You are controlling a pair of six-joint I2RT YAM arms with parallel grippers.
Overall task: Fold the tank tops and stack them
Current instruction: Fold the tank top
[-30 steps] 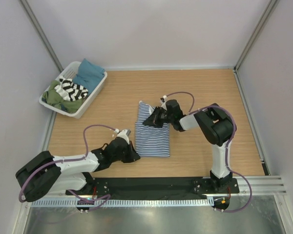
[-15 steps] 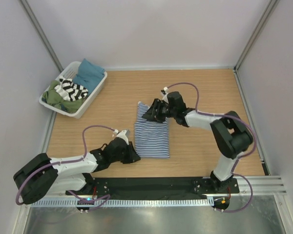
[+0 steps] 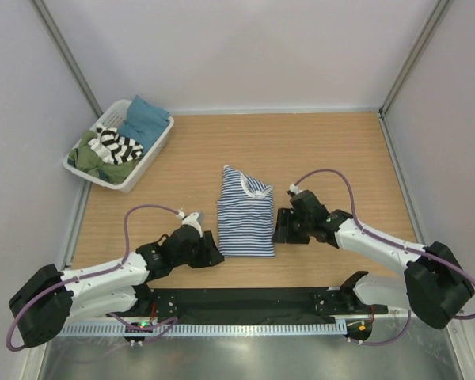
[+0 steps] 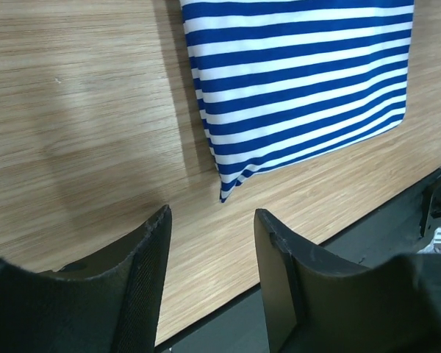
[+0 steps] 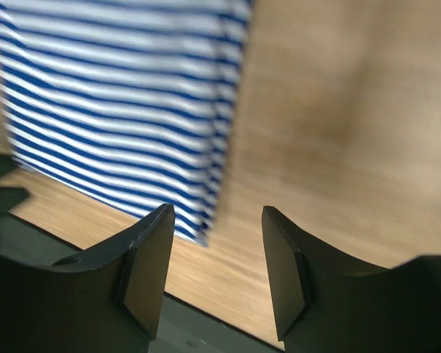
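Flanking folded navy-striped tank top (image 3: 247,214), long axis vertical at frame ctr: left gripper (image 3: 212,255), right gripper (image 3: 283,226), both half-open, empty.

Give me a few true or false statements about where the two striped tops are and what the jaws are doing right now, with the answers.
1. The navy-striped top lies folded on the table. True.
2. The black-and-white top is stacked on it. False: it sits in the basket with other clothes.
3. The left jaws grip the navy-striped top. False: they stand open and empty beside its near corner.
4. The right jaws are open and hold nothing. True.
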